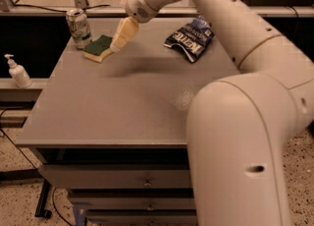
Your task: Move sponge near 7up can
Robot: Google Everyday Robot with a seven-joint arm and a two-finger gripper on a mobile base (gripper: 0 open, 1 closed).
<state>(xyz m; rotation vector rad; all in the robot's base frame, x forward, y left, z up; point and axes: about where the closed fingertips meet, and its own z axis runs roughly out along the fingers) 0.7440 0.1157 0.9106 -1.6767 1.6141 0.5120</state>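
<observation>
The sponge (98, 48), dark green on top with pale yellow foam below, lies flat on the grey table (122, 107) at the far left. The 7up can (78, 27), silver-white and green, stands upright just left of and behind it, a small gap apart. My gripper (117, 47) reaches down from the arm at the sponge's right edge. I cannot tell whether its tip touches the sponge or is raised higher than it.
A dark blue chip bag (191, 38) lies at the far right of the table. A white pump bottle (17, 71) stands on a lower ledge to the left. My large arm (245, 122) covers the right front of the table.
</observation>
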